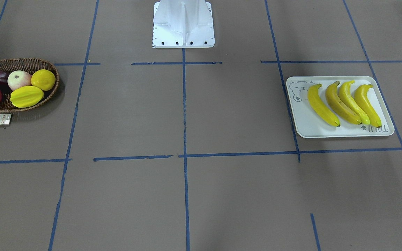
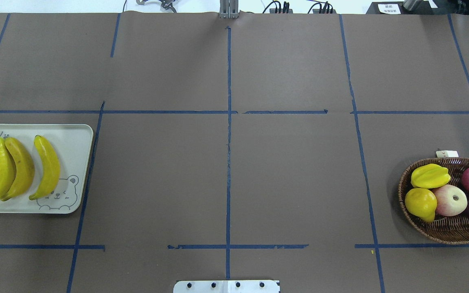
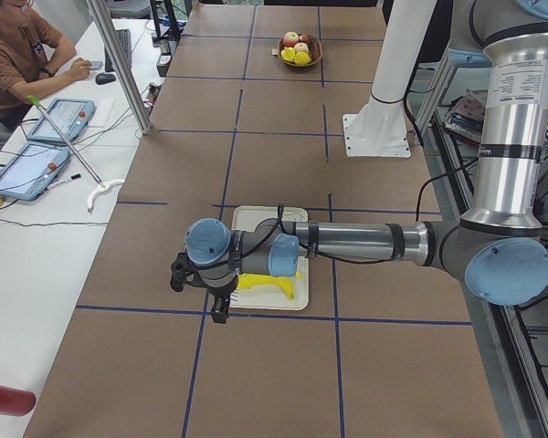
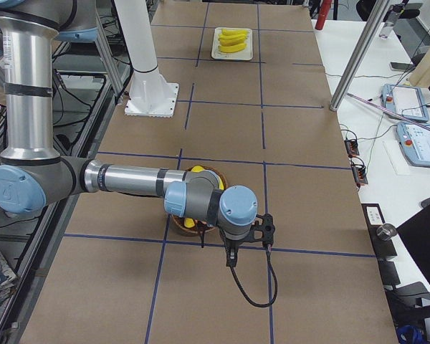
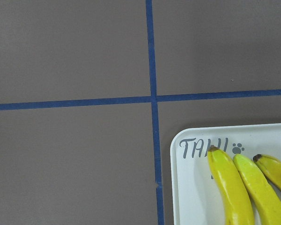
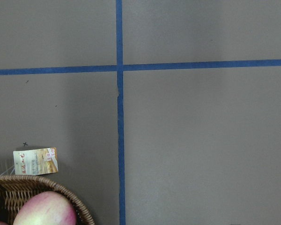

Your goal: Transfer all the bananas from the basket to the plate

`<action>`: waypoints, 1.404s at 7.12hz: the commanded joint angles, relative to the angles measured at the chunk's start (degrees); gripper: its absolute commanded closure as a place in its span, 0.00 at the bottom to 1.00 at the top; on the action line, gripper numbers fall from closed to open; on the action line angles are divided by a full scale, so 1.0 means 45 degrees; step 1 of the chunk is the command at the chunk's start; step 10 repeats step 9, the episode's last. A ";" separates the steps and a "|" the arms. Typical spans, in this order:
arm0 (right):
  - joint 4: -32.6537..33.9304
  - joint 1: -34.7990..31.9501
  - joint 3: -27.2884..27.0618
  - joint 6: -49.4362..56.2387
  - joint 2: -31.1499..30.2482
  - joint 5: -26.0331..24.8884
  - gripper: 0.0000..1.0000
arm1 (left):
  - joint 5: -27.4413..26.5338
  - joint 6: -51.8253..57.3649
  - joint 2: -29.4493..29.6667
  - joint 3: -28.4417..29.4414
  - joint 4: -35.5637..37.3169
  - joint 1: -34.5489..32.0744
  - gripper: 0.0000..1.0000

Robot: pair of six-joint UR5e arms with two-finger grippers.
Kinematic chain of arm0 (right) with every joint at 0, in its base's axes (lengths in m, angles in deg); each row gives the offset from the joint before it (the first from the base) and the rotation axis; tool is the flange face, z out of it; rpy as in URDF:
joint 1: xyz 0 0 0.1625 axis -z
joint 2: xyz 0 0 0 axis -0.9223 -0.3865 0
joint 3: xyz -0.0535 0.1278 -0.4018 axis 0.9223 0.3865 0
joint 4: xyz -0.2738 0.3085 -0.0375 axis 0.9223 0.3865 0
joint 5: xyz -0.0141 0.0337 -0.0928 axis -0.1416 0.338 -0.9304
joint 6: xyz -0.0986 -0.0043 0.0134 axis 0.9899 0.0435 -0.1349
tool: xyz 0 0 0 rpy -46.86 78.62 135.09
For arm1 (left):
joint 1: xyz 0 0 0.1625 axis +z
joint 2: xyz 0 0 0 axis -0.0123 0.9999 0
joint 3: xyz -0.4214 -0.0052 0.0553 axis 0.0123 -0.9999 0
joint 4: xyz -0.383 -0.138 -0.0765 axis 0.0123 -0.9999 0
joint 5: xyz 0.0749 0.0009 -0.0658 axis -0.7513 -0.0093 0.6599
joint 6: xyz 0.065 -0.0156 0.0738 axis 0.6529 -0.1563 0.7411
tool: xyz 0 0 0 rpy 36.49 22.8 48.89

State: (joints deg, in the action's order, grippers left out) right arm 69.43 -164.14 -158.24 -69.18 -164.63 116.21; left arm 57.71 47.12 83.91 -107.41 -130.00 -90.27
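Note:
Several yellow bananas [image 1: 321,106] lie side by side on the plate [image 1: 312,129], a pale tray with a bear print. The overhead view shows the same bananas [image 2: 47,167] on that plate [image 2: 77,138] at the table's left edge. The brown wicker basket [image 1: 19,62] holds apples, a starfruit and a round yellow fruit, with no banana in it. My left gripper [image 3: 201,294] hangs over the plate's outer end in the exterior left view. My right gripper [image 4: 249,247] hovers just past the basket [image 4: 215,174] in the exterior right view. I cannot tell if either is open or shut.
A paper tag [image 6: 35,161] lies beside the basket's rim [image 6: 61,192]. Blue tape lines [image 2: 228,142] cross the brown table. The white robot base [image 1: 183,24] stands at mid-table. A person [image 3: 18,55] sits at a side desk with tablets.

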 commanded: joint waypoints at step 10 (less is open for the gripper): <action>-0.0450 0.0024 0.0027 -0.0059 0.0010 0.0002 0.00 | 0.0000 0.0011 0.0064 0.0098 -0.0019 0.0000 0.00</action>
